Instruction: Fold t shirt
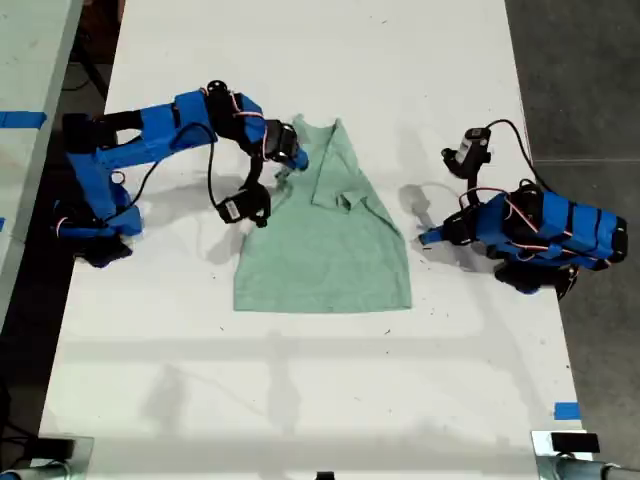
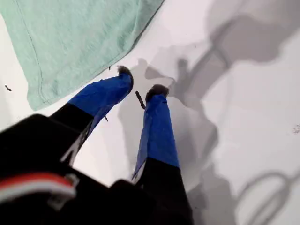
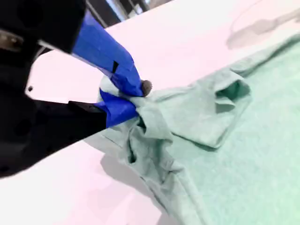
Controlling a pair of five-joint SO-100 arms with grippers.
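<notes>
The pale mint-green t shirt (image 1: pixel 325 250) lies flat on the white table (image 1: pixel 300 390), hem toward the exterior view's bottom. One sleeve is folded in over the chest. My second gripper (image 1: pixel 290 160) (image 3: pixel 138 93), on the arm at the exterior view's left, is shut on bunched cloth at the shirt's (image 3: pixel 243 154) other shoulder, lifting a crumpled ridge. My first gripper (image 1: pixel 430 238) (image 2: pixel 140 82), on the arm at the exterior view's right, hovers low over bare table just beside the shirt's (image 2: pixel 75 42) side edge. It is open with nothing between its blue fingers (image 2: pixel 157 126).
Blue tape marks sit at the table's edge at the exterior view's lower right (image 1: pixel 566 410) and on a second surface at the far left (image 1: pixel 20 120). Dark floor (image 1: pixel 580 80) borders the table at the exterior view's right. Both arm bases and their cables stand beside the shirt.
</notes>
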